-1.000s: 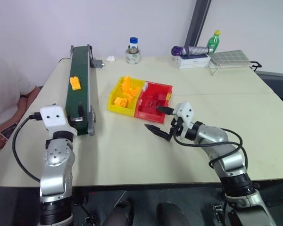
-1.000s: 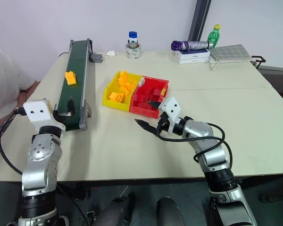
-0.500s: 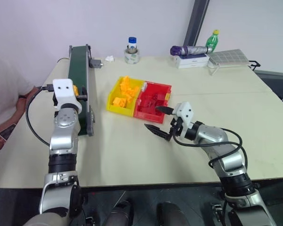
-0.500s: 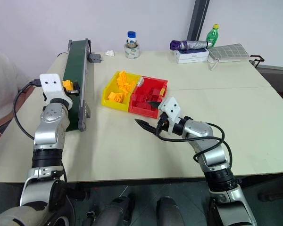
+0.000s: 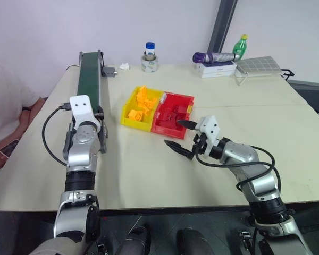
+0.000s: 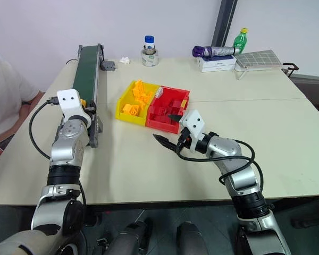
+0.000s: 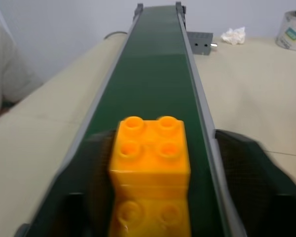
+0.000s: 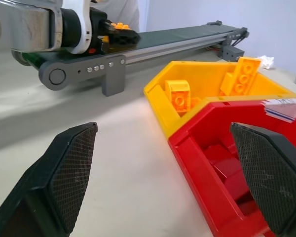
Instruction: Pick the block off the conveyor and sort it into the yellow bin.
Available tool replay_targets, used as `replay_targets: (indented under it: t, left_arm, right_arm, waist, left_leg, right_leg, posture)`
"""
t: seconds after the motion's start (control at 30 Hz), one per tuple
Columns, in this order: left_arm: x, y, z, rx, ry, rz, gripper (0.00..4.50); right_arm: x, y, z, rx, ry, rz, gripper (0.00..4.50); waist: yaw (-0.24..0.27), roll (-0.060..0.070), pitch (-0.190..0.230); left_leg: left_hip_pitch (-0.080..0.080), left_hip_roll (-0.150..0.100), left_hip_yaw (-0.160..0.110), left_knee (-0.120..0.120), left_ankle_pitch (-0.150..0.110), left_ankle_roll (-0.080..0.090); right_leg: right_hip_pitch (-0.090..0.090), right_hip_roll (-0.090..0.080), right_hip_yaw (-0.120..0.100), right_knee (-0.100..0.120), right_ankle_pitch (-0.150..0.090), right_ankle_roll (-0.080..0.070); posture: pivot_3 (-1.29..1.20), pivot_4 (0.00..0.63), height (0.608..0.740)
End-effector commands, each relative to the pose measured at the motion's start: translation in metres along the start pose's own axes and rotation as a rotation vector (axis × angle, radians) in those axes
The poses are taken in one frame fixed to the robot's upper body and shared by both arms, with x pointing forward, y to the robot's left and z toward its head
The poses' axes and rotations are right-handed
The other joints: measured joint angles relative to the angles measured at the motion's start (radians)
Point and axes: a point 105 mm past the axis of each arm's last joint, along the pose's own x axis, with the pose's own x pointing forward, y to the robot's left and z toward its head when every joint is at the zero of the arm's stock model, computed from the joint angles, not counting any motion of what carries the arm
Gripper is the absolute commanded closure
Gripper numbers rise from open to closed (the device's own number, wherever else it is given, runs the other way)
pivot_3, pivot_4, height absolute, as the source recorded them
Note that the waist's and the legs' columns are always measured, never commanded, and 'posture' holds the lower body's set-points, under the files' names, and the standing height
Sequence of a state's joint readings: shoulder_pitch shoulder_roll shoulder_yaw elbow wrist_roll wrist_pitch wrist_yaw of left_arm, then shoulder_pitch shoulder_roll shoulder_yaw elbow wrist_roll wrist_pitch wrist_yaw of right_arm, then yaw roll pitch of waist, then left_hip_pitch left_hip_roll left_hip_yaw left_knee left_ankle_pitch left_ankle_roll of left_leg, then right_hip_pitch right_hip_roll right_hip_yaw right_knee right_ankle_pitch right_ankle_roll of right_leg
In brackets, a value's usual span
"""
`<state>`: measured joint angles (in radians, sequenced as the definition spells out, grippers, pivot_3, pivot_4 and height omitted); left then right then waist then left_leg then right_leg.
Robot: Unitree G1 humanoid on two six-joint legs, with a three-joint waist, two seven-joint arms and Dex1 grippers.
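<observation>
Pale tabletop [image 5: 149, 170] against a white wall, with a person's white sleeve [image 5: 5, 106] at the edge, out to the left of the left arm.

Left gripper [image 7: 158, 148] level over the near end of the conveyor [image 5: 87, 79], pointing up the dark-green belt. Fingers [image 7: 89, 187] apart, straddling the block [image 7: 150, 163]: one finger close against its side, the other beyond the grey rail with belt showing between. Block studs-up on the belt, right between those fingers, not visibly clamped. Nothing on the belt ahead of it.

Yellow bin [image 5: 128, 121] off to the right of that gripper, across bare table, part-filled with orange-yellow bricks; red bin [image 5: 165, 130] joined to its far side.

Right gripper [image 5: 173, 133] hovering over the table just short of the red bin's near corner, fingers spread wide, holding nothing, pointing across toward the conveyor.

Well beyond both grippers, along the far table edge: crumpled tissue [image 5: 124, 66], blue-capped jar [image 5: 150, 56], purple umbrella [image 5: 212, 57] on a white box, green bottle [image 5: 240, 45], grid tray [image 5: 260, 65].
</observation>
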<state>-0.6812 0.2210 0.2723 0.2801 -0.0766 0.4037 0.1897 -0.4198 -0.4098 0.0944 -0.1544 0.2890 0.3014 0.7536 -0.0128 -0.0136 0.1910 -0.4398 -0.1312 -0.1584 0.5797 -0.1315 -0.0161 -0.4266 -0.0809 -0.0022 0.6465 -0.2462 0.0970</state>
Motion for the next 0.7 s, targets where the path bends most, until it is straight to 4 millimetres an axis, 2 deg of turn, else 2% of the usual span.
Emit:
replay_targets:
  t: [0.03, 0.07, 0.13, 0.23, 0.37, 0.4, 0.5, 0.6, 0.7]
  left_arm:
    - [-0.004, 0.011, 0.002, -0.022, -0.002, 0.043, 2.98]
    - [-0.005, 0.011, 0.003, -0.021, -0.01, 0.044, 3.21]
    - [-0.006, 0.006, 0.018, -0.04, -0.073, 0.018, 3.17]
    - [-0.01, -0.016, 0.042, -0.086, -0.168, -0.085, 3.17]
    - [-0.016, -0.04, 0.055, -0.115, -0.224, -0.206, 3.17]
    - [-0.018, -0.051, 0.058, -0.143, -0.23, -0.261, 3.17]
    - [-0.023, -0.104, 0.064, -0.145, -0.235, -0.439, 3.17]
    - [-0.02, -0.133, 0.06, -0.095, -0.218, -0.482, 3.17]
    - [-0.017, -0.151, 0.06, -0.099, -0.209, -0.516, 3.17]
  right_arm:
    - [0.001, -0.001, 0.016, -0.048, -0.045, 0.003, 0.0]
    - [0.001, -0.001, 0.016, -0.05, -0.044, 0.002, 0.0]
    - [0.001, -0.001, 0.016, -0.053, -0.044, 0.001, 0.0]
    - [0.002, -0.002, 0.016, -0.056, -0.046, 0.001, 0.0]
    - [0.003, -0.002, 0.016, -0.063, -0.048, -0.002, 0.0]
    - [0.003, -0.002, 0.017, -0.062, -0.049, -0.003, 0.0]
    - [0.004, -0.003, 0.016, -0.065, -0.048, -0.005, 0.0]
    - [0.003, -0.003, 0.017, -0.069, -0.048, -0.012, 0.0]
    - [0.002, -0.004, 0.017, -0.073, -0.048, -0.023, 0.0]
  waist:
    - [0.0, 0.0, 0.0]
    - [0.0, 0.0, 0.0]
    - [0.001, 0.0, 0.0]
    - [0.004, 0.0, 0.0]
    - [0.006, 0.0, 0.0]
    - [0.006, 0.0, 0.0]
    - [0.008, 0.0, 0.0]
    - [0.018, 0.0, 0.0]
    - [0.011, 0.0, 0.0]
  left_leg:
    - [0.0, 0.0, 0.0, 0.0, 0.0, 0.0]
    - [0.0, 0.0, 0.0, 0.0, 0.0, 0.0]
    - [0.0, 0.0, 0.0, 0.0, 0.0, 0.0]
    - [0.0, 0.0, 0.0, 0.0, 0.0, 0.0]
    - [0.0, 0.0, 0.0, 0.0, 0.0, 0.0]
    - [0.0, 0.0, 0.0, 0.0, 0.0, 0.0]
    - [0.0, 0.0, 0.0, 0.001, 0.0, 0.0]
    - [0.0, 0.0, 0.001, 0.002, 0.0, 0.0]
    - [0.0, 0.0, 0.002, 0.002, 0.0, 0.0]
  right_leg:
    - [0.0, 0.0, 0.0, 0.0, 0.0, 0.0]
    - [0.0, 0.0, 0.0, 0.0, 0.0, 0.0]
    - [0.0, 0.0, 0.0, 0.001, 0.0, 0.0]
    - [0.0, 0.0, 0.0, 0.001, 0.0, 0.0]
    - [0.001, 0.0, 0.0, 0.0, 0.0, 0.0]
    - [0.001, 0.0, 0.0, 0.0, 0.0, 0.0]
    - [0.001, 0.0, 0.0, 0.0, 0.0, 0.0]
    - [0.001, 0.0, 0.0, 0.0, 0.0, 0.0]
    - [0.001, 0.0, 0.0, 0.0, 0.0, 0.0]
  posture:
    - [0.0, 0.15, 0.74]
    - [0.0, 0.15, 0.74]
    - [0.0, 0.15, 0.74]
    - [0.0, 0.15, 0.74]
    - [0.0, 0.15, 0.74]
    - [0.0, 0.15, 0.74]
    - [0.0, 0.15, 0.74]
    - [0.0, 0.15, 0.74]
    - [0.0, 0.15, 0.74]
